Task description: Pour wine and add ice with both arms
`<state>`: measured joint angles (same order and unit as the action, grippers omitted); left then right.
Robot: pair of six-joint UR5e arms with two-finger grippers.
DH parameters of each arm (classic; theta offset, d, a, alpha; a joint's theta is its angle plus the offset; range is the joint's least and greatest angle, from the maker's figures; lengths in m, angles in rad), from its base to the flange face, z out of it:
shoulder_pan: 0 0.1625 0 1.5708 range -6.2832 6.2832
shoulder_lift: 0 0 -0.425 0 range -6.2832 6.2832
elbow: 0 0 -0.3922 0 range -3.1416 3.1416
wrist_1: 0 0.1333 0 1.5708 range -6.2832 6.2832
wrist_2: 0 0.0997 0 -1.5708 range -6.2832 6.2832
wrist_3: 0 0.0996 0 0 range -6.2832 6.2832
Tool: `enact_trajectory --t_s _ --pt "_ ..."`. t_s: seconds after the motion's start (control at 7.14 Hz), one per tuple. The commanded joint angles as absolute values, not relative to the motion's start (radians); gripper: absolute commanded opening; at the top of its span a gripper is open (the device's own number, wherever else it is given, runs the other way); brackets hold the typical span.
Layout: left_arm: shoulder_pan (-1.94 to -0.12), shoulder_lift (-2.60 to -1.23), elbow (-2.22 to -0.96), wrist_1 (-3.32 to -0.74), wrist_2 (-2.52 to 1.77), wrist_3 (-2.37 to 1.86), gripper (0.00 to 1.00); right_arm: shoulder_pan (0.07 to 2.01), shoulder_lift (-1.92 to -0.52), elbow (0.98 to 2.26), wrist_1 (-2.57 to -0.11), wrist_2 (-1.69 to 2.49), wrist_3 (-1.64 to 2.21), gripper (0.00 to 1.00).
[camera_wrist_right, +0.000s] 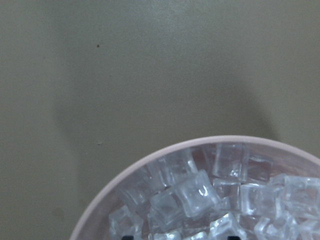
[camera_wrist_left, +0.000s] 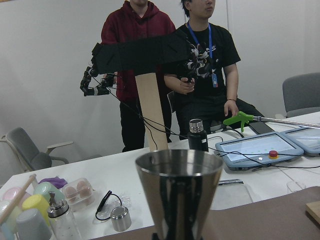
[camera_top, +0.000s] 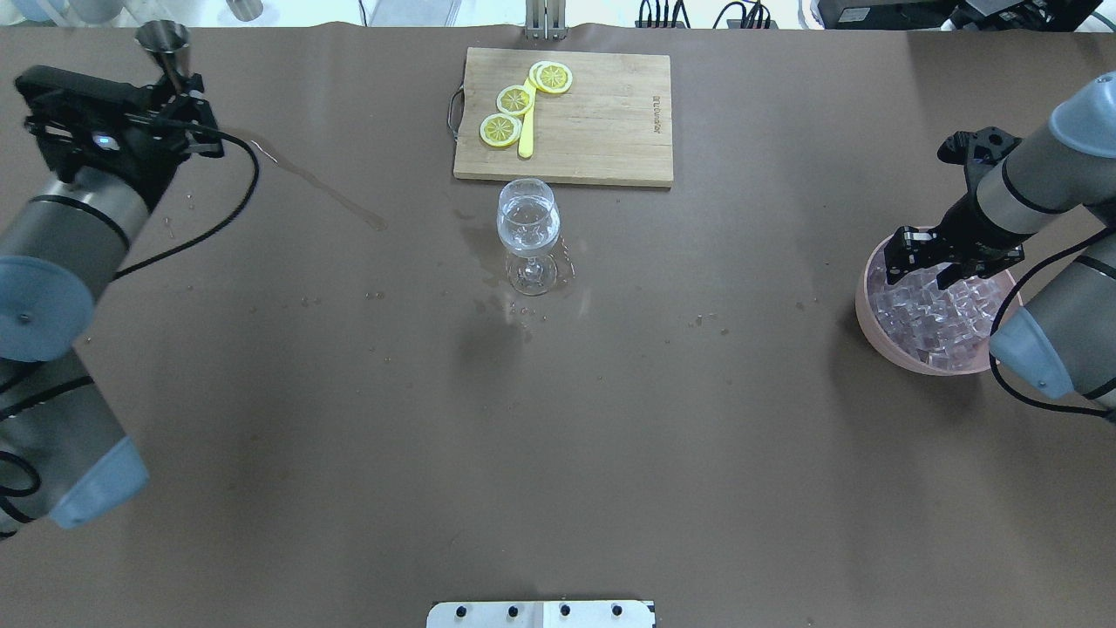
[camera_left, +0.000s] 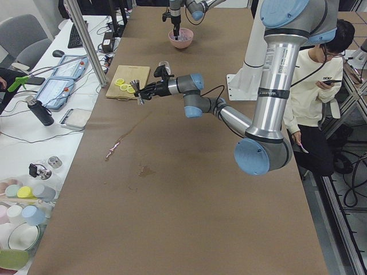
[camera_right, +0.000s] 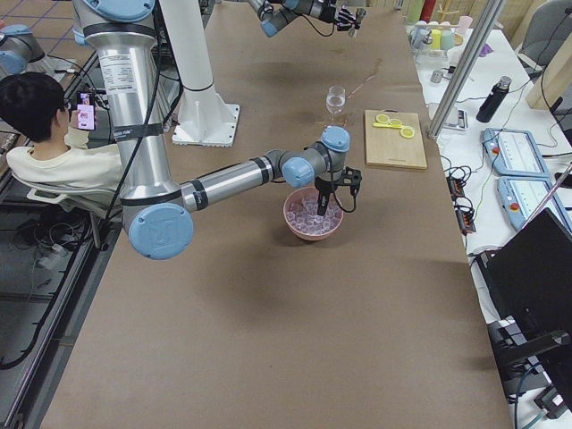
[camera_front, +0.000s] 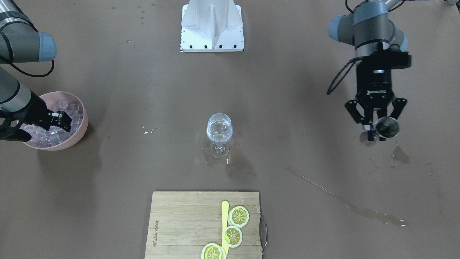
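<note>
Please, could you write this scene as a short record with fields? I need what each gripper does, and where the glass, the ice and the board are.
Left gripper: shut on steel jigger, far from the glass
Right gripper: open, low over ice in pink bowl
Stemmed glass: upright, centre, clear liquid inside
Cutting board: four lemon slices on it
Spill: long wet streak between board and jigger

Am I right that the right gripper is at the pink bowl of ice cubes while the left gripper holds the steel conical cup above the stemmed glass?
Not quite: the overhead exterior view shows the left gripper holding the steel conical cup far to the side of the clear stemmed glass, not above it. The right gripper is at the pink bowl of ice cubes.
</note>
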<state>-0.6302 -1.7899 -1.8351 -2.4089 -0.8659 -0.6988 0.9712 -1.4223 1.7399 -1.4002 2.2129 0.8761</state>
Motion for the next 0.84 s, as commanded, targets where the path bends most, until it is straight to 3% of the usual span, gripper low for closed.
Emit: enact_trajectory --t_s 0.0,0.42,0.7 --pt "-0.473 -1.981 -1.855 -2.129 -0.702 -0.695 0.00 0.965 -1.424 1.749 -1.397 2.230 0.905 0.69" --pt "-0.349 -2.065 -1.850 -1.988 -0.540 -0.695 0.00 0.962 -1.424 1.746 -1.397 2.229 0.904 0.47" --pt "-0.324 -2.109 -1.848 -1.857 -0.493 -0.695 0.00 0.959 -1.422 1.743 -1.397 2.229 0.897 0.37"
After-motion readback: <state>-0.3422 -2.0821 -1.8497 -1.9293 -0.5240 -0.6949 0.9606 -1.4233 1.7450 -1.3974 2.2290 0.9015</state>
